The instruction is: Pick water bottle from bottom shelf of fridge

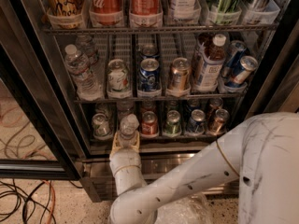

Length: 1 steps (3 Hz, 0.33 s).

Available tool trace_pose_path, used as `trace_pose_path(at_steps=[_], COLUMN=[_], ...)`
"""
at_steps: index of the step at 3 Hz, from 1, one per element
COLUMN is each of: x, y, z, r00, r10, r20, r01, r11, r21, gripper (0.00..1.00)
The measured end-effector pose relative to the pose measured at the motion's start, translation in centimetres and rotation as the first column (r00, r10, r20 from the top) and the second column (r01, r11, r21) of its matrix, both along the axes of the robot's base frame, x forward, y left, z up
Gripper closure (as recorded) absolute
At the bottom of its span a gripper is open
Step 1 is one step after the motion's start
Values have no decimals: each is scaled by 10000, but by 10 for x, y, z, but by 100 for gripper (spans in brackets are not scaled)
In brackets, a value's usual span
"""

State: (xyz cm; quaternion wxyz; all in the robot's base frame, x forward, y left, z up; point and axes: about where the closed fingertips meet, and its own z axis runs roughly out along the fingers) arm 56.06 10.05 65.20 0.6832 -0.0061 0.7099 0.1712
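**Gripper [125, 143] holds water bottle [128, 125] at fridge [187, 168]**

The tan fingers are clamped on the bottle's lower body, at the front rail of the bottom shelf [191, 136]. A red can [149, 123] stands just right of the gripper.

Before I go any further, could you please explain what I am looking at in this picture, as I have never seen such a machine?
The big white shape is a robot arm, reaching in from the lower right. There are several pictures, taken by a camera looking down past the arm into a drinks fridge. At the arm's tip is the gripper, a two-fingered hand, at the front of the bottom shelf. It appears closed on a small water bottle. Beside it on that shelf stand cans, and more drinks sit higher up.
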Motion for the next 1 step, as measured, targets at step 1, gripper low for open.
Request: trace_pose_path(at_steps=[1], x=[0], y=[0], z=[0], r00=[10000], r10=[0], r20=[0], r01=[0], r11=[10000], r21=[0], gripper=[100])
